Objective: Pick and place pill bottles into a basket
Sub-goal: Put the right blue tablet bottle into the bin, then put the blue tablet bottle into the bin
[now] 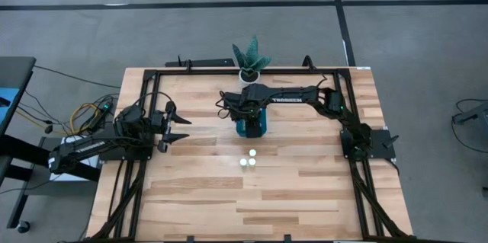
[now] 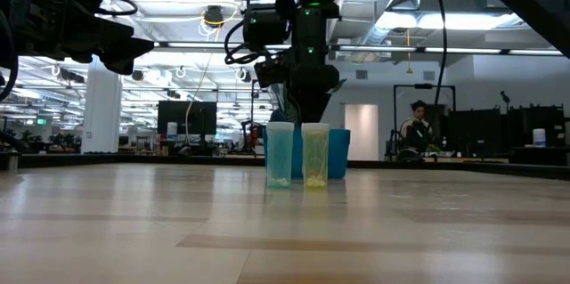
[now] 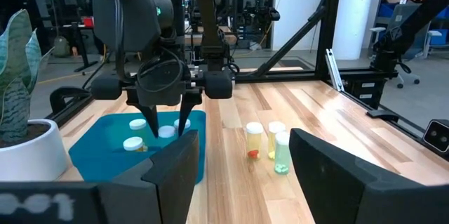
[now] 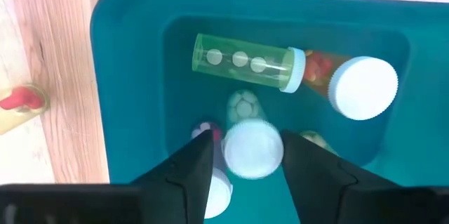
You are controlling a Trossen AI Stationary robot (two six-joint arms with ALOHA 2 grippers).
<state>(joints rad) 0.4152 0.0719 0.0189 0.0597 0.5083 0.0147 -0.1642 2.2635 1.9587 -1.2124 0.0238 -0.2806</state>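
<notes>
The right hand (image 1: pixel 252 121) hangs directly above the basket (image 1: pixel 245 129), fingers pointing down into it. In the right wrist view the two fingers stand apart on either side of a white-capped bottle (image 4: pixel 251 147). The fingers sit close against its cap, and whether they grip it cannot be told. That bottle appears blurred, and whether it rests on the basket floor cannot be told.

The basket sits near the middle of the worktop (image 1: pixel 305 197), just in front of the potted plant (image 1: pixel 250 60). Inside it, a green bottle (image 4: pixel 245 62) lies on its side with white pills showing through the wall. Beside its cap lies a second bottle (image 4: pixel 354 83), its round white cap facing up toward the camera. More white caps show lower in the basket, partly hidden by the fingers.

Three bottles (image 1: pixel 248 159) stand upright on the worktop in a tight group, near the basket and outside it. In the left wrist view they show yellow and green tints with white caps.

The left hand (image 1: pixel 177 127) waits near the left side of the worktop, well apart from the basket, fingers spread and pinching nothing.
</notes>
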